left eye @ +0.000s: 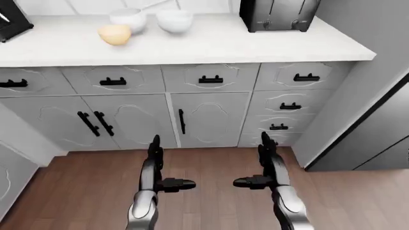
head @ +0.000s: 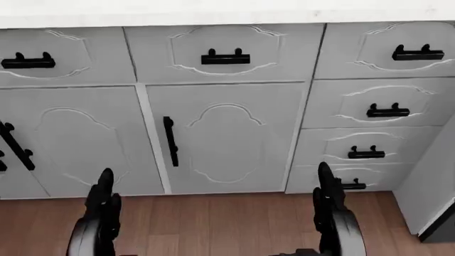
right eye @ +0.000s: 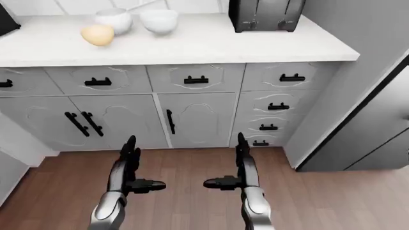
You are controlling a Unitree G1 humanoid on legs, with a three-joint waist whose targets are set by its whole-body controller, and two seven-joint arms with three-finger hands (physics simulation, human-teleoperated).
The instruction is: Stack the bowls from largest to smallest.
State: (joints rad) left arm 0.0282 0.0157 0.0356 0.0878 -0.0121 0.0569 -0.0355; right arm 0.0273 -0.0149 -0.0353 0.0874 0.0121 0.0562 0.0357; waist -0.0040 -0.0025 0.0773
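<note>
Three bowls stand close together at the top left of the white counter [left eye: 211, 45] in the left-eye view. One is a tan bowl [left eye: 115, 34], standing upright. Just above it sit a white bowl [left eye: 128, 19] and a second white bowl [left eye: 174, 20]. My left hand [left eye: 167, 167] and right hand [left eye: 255, 165] hang low over the wooden floor, well below the counter and far from the bowls. Both are open, fingers pointing up and thumbs turned inward, with nothing in them.
A black toaster [left eye: 278, 14] stands on the counter to the right of the bowls. A black object [left eye: 13, 21] shows at the counter's left edge. Grey cabinet doors and drawers [left eye: 211, 120] face me. A dark appliance [left eye: 383, 139] fills the right side.
</note>
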